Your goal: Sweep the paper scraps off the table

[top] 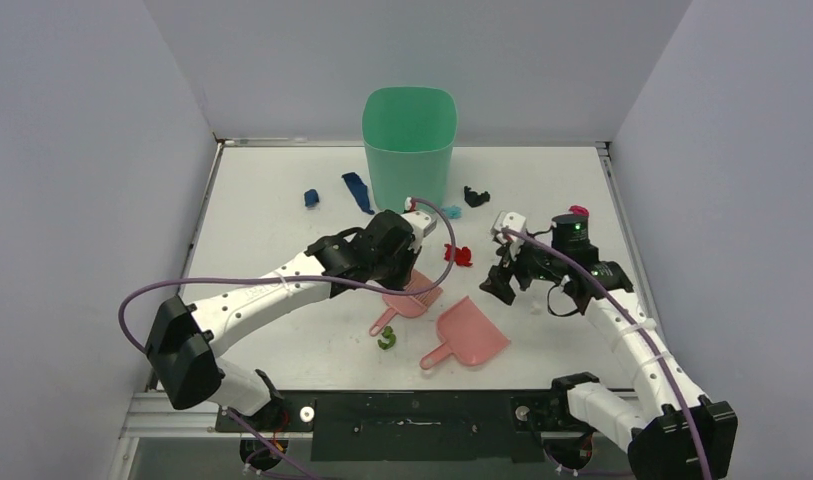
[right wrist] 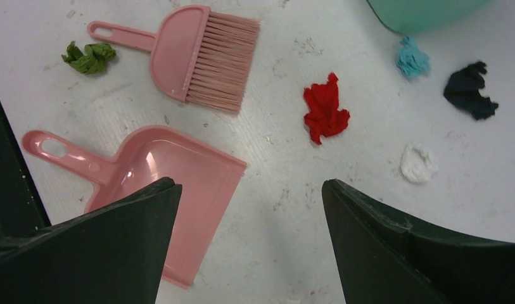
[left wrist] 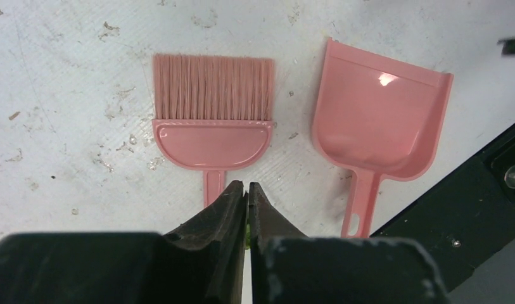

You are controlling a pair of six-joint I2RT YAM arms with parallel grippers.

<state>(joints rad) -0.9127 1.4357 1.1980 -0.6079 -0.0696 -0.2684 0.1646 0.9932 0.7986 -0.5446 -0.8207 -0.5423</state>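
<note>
Paper scraps lie across the white table (top: 272, 240): two dark blue (top: 311, 198) (top: 358, 192), light blue (top: 451, 212), black (top: 475, 197), red (top: 460, 255), magenta (top: 579, 212) and green (top: 386, 340). The right wrist view shows the red (right wrist: 324, 107), light blue (right wrist: 412, 58), black (right wrist: 470, 92), white (right wrist: 418, 163) and green (right wrist: 89, 57) ones. My left gripper (left wrist: 246, 187) is shut and empty, hovering over the handle of the pink brush (left wrist: 211, 120). A sliver of green shows through the gap behind its jaws. My right gripper (right wrist: 251, 190) is open and empty, right of the pink dustpan (right wrist: 159, 177).
A green bin (top: 409, 140) stands at the back centre. The brush (top: 410, 300) and dustpan (top: 469, 333) lie side by side at the front centre, the dustpan (left wrist: 381, 120) near the black front rail (top: 412, 415). Grey walls close in three sides.
</note>
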